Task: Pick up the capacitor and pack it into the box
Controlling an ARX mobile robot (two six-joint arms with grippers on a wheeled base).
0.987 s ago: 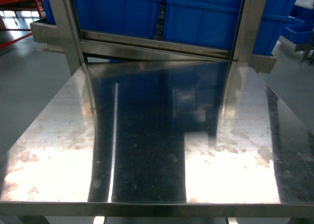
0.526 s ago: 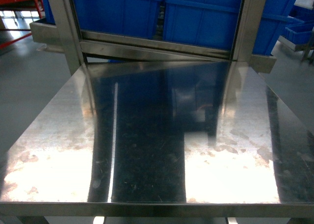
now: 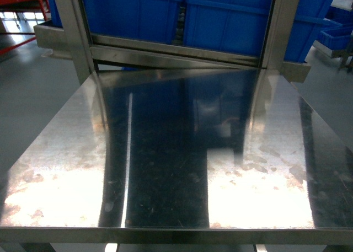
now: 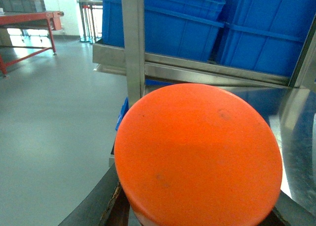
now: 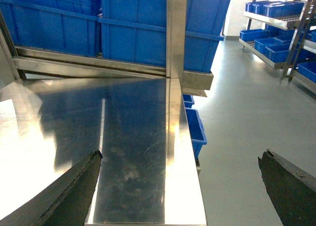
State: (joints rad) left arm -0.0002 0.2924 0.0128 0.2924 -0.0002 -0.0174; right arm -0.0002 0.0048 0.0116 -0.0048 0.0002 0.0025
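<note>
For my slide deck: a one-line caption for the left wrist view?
Left gripper holds an orange round-topped object beside the steel table, blue bins behind.

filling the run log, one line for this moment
left end effector: holds orange disc | right end effector: open | table | blue bins behind

Bins stand in a row on a shelf behind the counter's far edge.

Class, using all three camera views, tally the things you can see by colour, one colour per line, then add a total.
Orange round object, held at the left gripper: 1
Silver steel table: 1
Blue bins in the head view: at least 2
Total: at least 4
</note>
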